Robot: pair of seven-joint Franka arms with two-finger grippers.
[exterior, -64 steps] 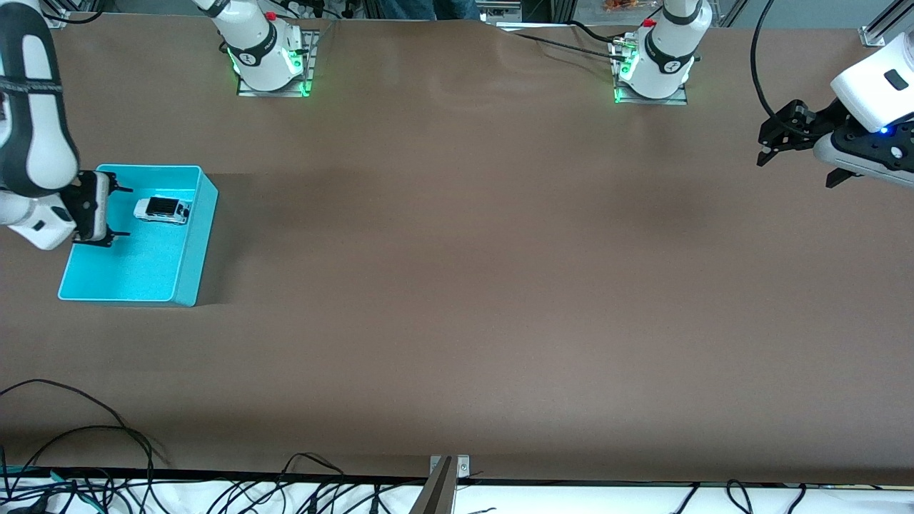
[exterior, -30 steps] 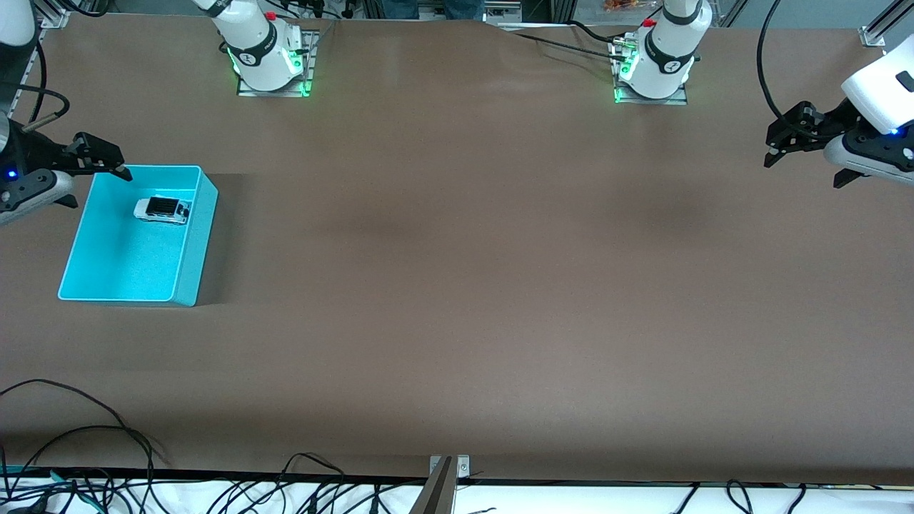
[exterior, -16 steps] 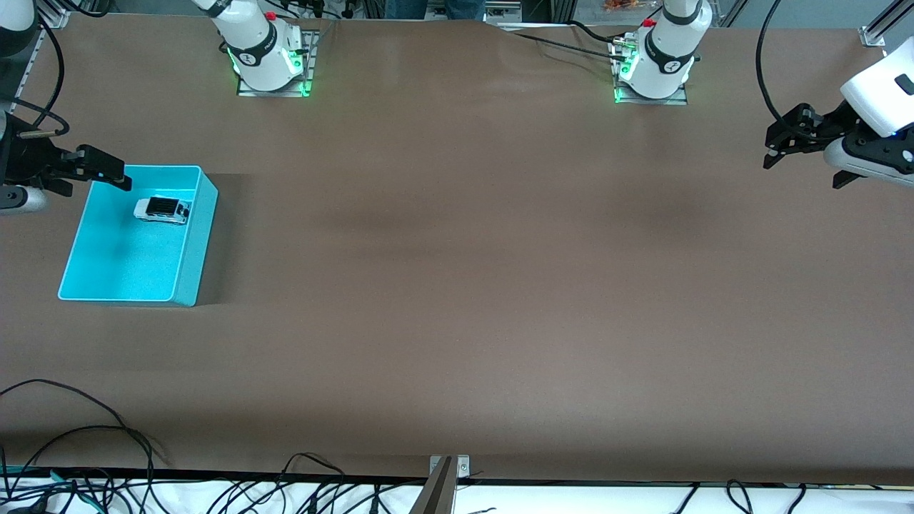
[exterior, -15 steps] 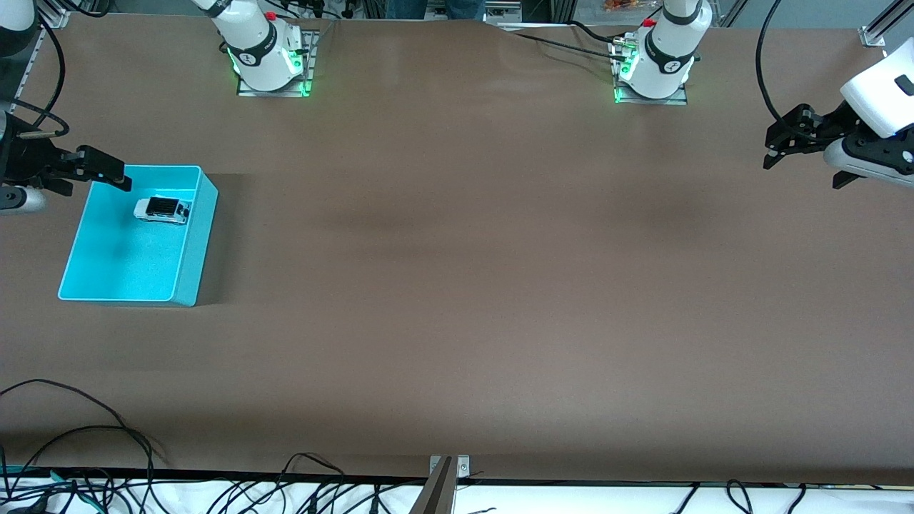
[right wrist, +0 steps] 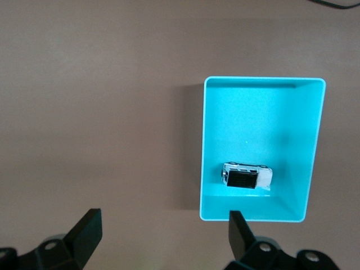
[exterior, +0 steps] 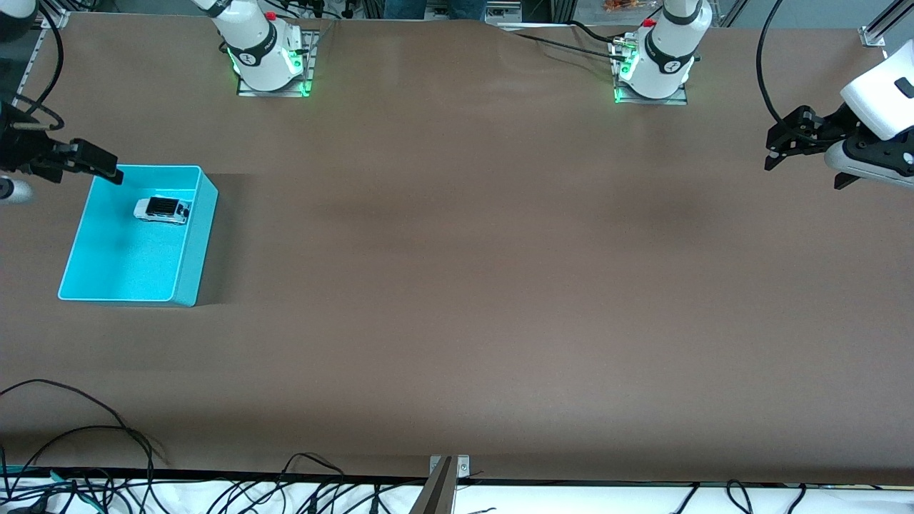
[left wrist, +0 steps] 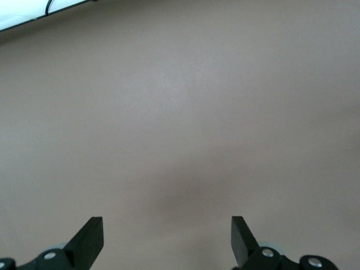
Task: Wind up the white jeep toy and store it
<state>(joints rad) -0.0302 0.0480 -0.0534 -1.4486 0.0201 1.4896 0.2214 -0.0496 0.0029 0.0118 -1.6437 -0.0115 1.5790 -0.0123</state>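
The white jeep toy [exterior: 162, 209] lay on its wheels inside the turquoise bin [exterior: 187, 263], in the part of the bin farther from the front camera and close to the wall there. The bin stood on the bench [exterior: 457, 285] toward the right arm's end. Nothing touched the toy.

The right tool [exterior: 91, 163] hung over the bench just off the bin's farther corner, fingers spread and holding nothing; the right wrist view showed the toy [right wrist: 246, 175] and bin [right wrist: 208, 146] well below and apart from that tool [right wrist: 163, 233]. The left tool [exterior: 784, 140] waited over bare bench at the left arm's end, likewise spread and empty, with only the bench surface visible between its fingers [left wrist: 167, 242].

Judgement: the storing step appeared complete, since the toy sat in the bin. Whether it had been wound could not be told. The next move would call only for drawing both arms clear of the bin without disturbing it.
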